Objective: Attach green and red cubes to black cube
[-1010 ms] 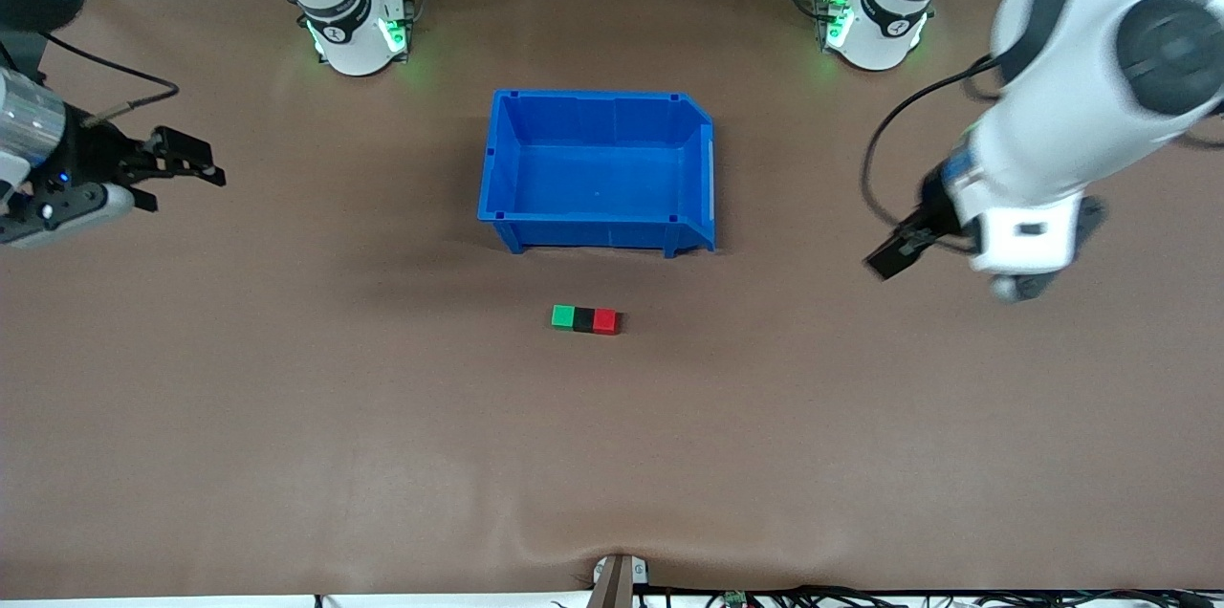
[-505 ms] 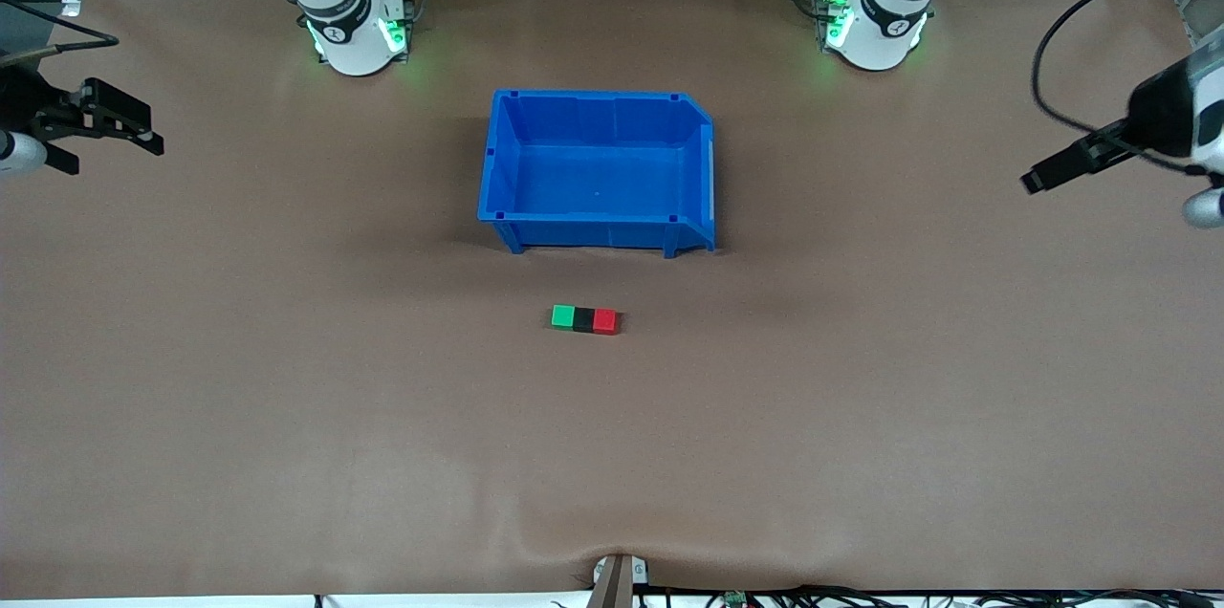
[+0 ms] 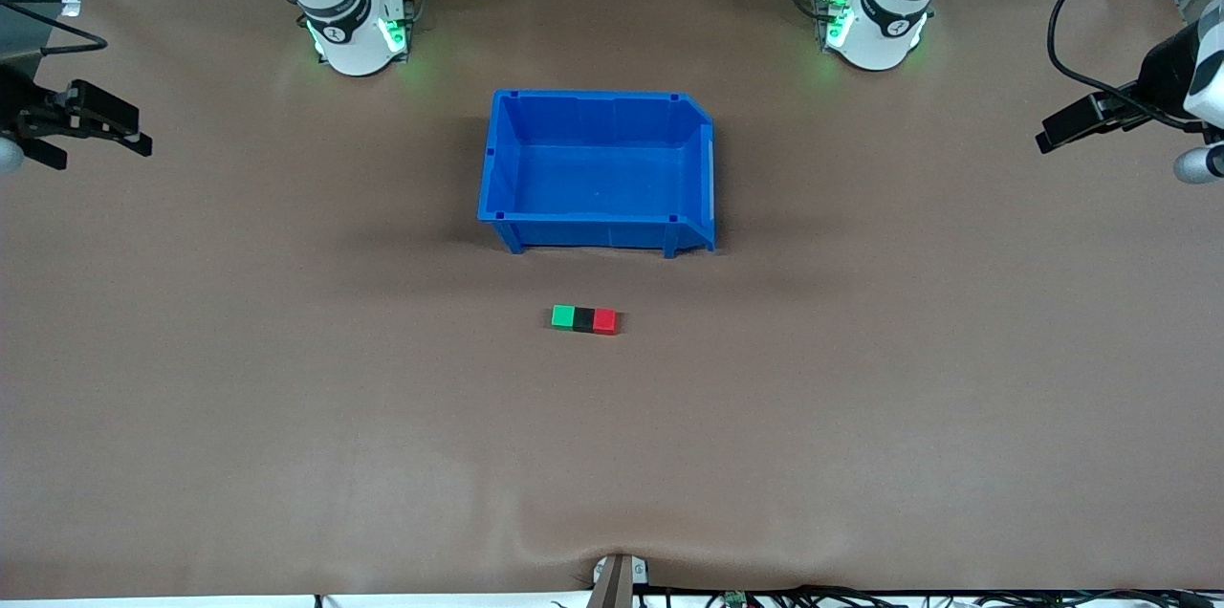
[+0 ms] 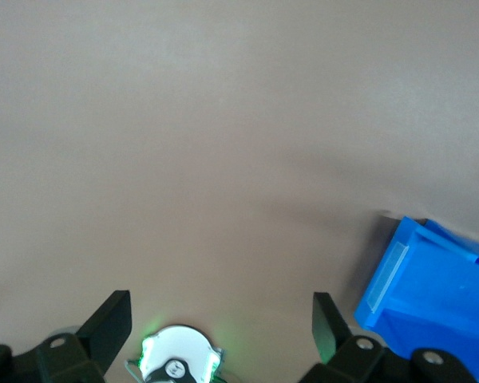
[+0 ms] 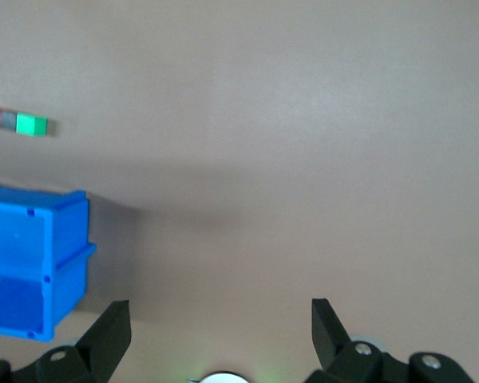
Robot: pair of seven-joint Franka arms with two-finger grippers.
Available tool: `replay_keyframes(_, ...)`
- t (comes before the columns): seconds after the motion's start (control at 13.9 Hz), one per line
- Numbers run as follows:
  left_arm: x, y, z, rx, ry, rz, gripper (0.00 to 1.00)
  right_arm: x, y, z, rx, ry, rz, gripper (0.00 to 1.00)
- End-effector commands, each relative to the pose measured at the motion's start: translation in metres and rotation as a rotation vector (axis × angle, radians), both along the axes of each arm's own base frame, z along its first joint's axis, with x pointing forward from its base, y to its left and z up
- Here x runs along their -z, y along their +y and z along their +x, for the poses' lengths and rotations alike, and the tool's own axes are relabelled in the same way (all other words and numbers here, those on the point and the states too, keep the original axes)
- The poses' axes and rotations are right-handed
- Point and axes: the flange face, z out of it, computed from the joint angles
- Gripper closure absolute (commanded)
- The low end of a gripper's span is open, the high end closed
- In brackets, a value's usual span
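**Front view: three cubes joined in a row, both arms pulled back**

Green cube (image 3: 563, 316), black cube (image 3: 583, 319) and red cube (image 3: 604, 321) sit touching in one short line on the brown worktop (image 3: 287, 398). Black is in the middle, green toward the right arm's end, red toward the left arm's end. All three are the same small size with matte faces. The row lies nearer the front camera than the blue bin (image 3: 500, 159) and apart from it.

Right end effector (image 3: 100, 125) is over the worktop's edge at the right arm's end, fingers spread open, empty. Left end effector (image 3: 1081, 125) is over the edge at the left arm's end; its wrist view shows the fingers (image 4: 112, 323) spread wide, nothing between them.

Since half a second ago both end effectors have drifted slightly outward and toward the bases. Cubes and bin unmoved.
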Motion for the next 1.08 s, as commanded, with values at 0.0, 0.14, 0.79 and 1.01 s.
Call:
replay_keyframes(0.0,0.009,0.015,-0.027,0.087,-0.070,0.021,0.00,-0.008,-0.002,0.000,0.089,-0.007,-0.017,0.00)
replay_keyframes(0.14,0.017,0.008,-0.034,0.110,-0.084,0.026,0.00,-0.008,-0.003,-0.002,0.165,0.000,-0.029,0.00)
replay_keyframes(0.79,-0.007,0.013,-0.005,0.100,-0.118,0.023,0.00,-0.009,-0.018,-0.004,0.208,0.004,-0.030,0.00)
replay_keyframes(1.01,-0.031,0.007,-0.013,0.099,-0.120,0.009,0.00,-0.010,-0.017,-0.004,0.207,0.001,-0.029,0.00)
